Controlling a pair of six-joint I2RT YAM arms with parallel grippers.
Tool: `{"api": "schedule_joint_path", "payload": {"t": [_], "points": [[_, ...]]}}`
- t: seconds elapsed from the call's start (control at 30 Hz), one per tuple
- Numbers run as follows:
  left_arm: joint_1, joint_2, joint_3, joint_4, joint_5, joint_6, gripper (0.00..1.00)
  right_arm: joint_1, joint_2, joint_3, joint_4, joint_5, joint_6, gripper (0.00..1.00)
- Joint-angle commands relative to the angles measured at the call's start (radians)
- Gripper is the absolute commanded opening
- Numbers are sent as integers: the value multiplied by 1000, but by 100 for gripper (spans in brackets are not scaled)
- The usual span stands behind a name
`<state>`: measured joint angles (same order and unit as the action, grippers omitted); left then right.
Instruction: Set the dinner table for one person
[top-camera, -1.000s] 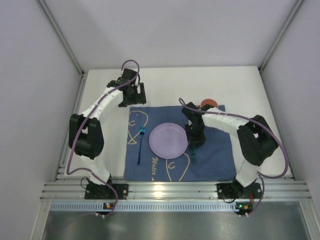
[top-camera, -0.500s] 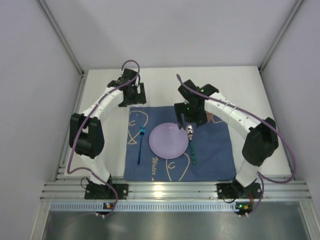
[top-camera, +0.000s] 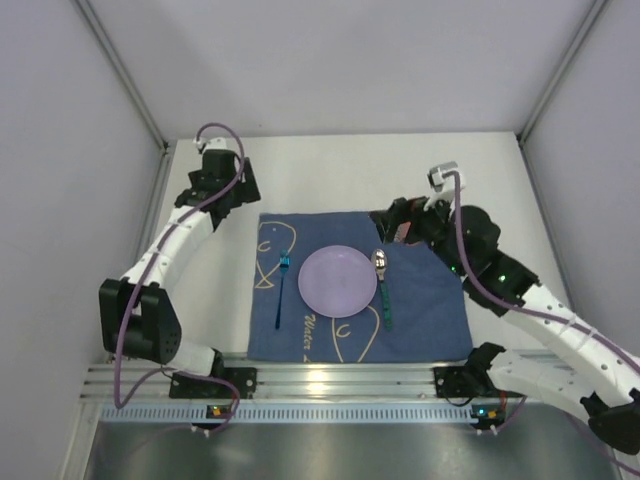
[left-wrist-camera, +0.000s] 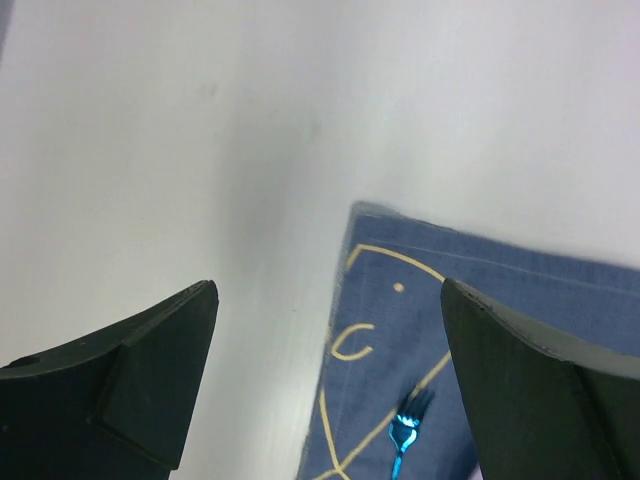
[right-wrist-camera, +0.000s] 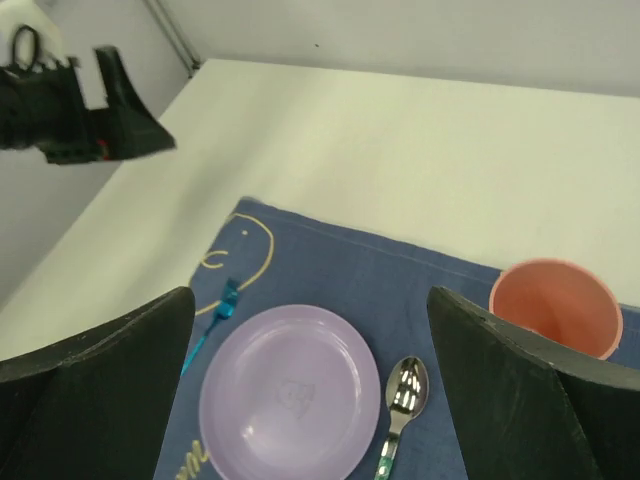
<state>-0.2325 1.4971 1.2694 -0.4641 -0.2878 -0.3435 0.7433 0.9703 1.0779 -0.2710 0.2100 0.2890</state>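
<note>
Left gripper (top-camera: 228, 192): opened wide, nothing held; far-left of the plate (top-camera: 338, 281).
Right gripper (top-camera: 393, 225): opened wide, nothing held; far-right of plate, nearest the cup (right-wrist-camera: 555, 305).
Dinner table (top-camera: 330, 165): spread beneath both; setting judged complete.

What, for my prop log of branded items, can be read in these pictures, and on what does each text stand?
"Water": pale script on the blue mat, at its near edge just below the purple plate; it is small, and the letters after it are unreadable.
Embossed mark in the plate's middle: too blurred to read.
No other readable text.
</note>
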Motion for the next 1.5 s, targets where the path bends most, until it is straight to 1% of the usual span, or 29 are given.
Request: {"api": "schedule_joint_path", "payload": {"t": [0.0, 0.03, 0.07, 0.1, 0.13, 0.17, 0.2, 0.23, 0.3, 0.33, 0.37, 0.43, 0.47, 0.5, 0.53, 0.6, 0.7, 0.8, 0.87, 0.93, 1.0, 1.03, 1.07, 1.1, 1.13, 1.17, 1.3, 1.33, 1.47], "points": [[91, -41, -131, 157, -24, -6, 98, 5, -62, -289, 480, 52, -43, 100], [108, -64, -187, 220, 16, -9, 98, 5, -89, -365, 550, 49, -54, 100], [140, -130, -326, 304, 48, -12, 98, 5, -91, -383, 600, 52, -63, 100], [148, -164, -405, 390, 68, -5, 98, 5, -88, -386, 599, 54, -88, 100], [151, -194, -486, 606, 87, 15, 97, 5, -69, -371, 590, 48, -102, 100], [150, -248, -650, 712, 99, 37, 96, 4, -58, -357, 555, 39, -122, 100], [150, -268, -724, 810, 105, 78, 96, 4, -47, -343, 538, 31, -158, 100], [150, -281, -793, 1026, 116, 104, 96, 4, -33, -320, 526, 11, -171, 100], [150, -258, -936, 1206, 125, 174, 96, 4, -30, -314, 513, -10, -207, 100], [150, -233, -956, 1257, 119, 191, 97, 4, -36, -317, 509, -18, -211, 100], [150, -171, -966, 1315, 95, 201, 97, 2, -38, -315, 501, -20, -211, 100], [150, -97, -952, 1373, 91, 219, 96, -5, -47, -315, 463, -40, -218, 100], [150, -50, -864, 1239, 107, 225, 88, -8, -54, -319, 451, -46, -223, 100], [150, -37, -822, 1169, 131, 239, 81, -10, -73, -323, 435, -46, -231, 100], [150, -20, -818, 1194, 136, 262, 77, -18, -84, -338, 432, -43, -231, 100], [150, -30, -840, 1225, 136, 274, 78, -24, -102, -355, 428, -40, -223, 100], [153, -57, -901, 1336, 130, 304, 83, -28, -123, -380, 426, -40, -211, 100], [157, -31, -913, 1401, 145, 327, 84, -28, -113, -374, 418, -52, -205, 100], [157, -37, -909, 1383, 156, 328, 84, -30, -101, -363, 403, -67, -214, 100], [156, -19, -901, 1380, 202, 334, 84, -30, -90, -351, 394, -87, -218, 100], [163, 35, -917, 1464, 168, 345, 85, -30, -82, -346, 385, -99, -215, 100], [186, 66, -920, 1496, 183, 310, 88, -32, -78, -340, 380, -107, -215, 100], [221, 96, -964, 1619, 231, 293, 91, -32, -73, -337, 374, -116, -215, 100], [222, 106, -969, 1642, 231, 294, 92, -32, -62, -332, 363, -138, -217, 100], [222, 91, -963, 1591, 230, 288, 92, -33, -61, -325, 360, -147, -218, 100], [222, 88, -960, 1584, 230, 285, 92, -35, -58, -323, 358, -152, -220, 100], [220, 92, -953, 1582, 222, 297, 93, -41, -42, -322, 362, -150, -208, 100], [220, 91, -953, 1581, 223, 297, 98, -39, -38, -320, 363, -141, -199, 100], [219, 83, -958, 1582, 223, 297, 99, -39, -27, -306, 340, -87, -149, 100]]}}
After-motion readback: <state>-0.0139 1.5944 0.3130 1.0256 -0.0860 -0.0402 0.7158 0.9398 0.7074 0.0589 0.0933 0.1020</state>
